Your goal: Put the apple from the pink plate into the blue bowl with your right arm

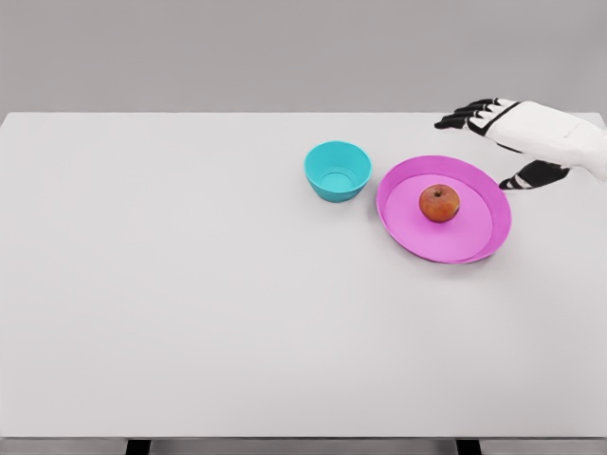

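right hand [517,133] fingers spread, empty | apple [439,203] on pink plate [484,237] lay down-left of hand, apart | blue bowl [338,171] left of plate

Matt, smooth surfaces throughout

Table [190,284] plain matt white; plate [479,237] and bowl [337,171] smooth like plastic; apple [439,203] slightly glossy; hand [531,137] has a hard white shell with black fingers [465,116].

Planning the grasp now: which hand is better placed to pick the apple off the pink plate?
Right. The right hand hovers open just beyond the pink plate's far right rim, close to the apple. No left arm is in view.
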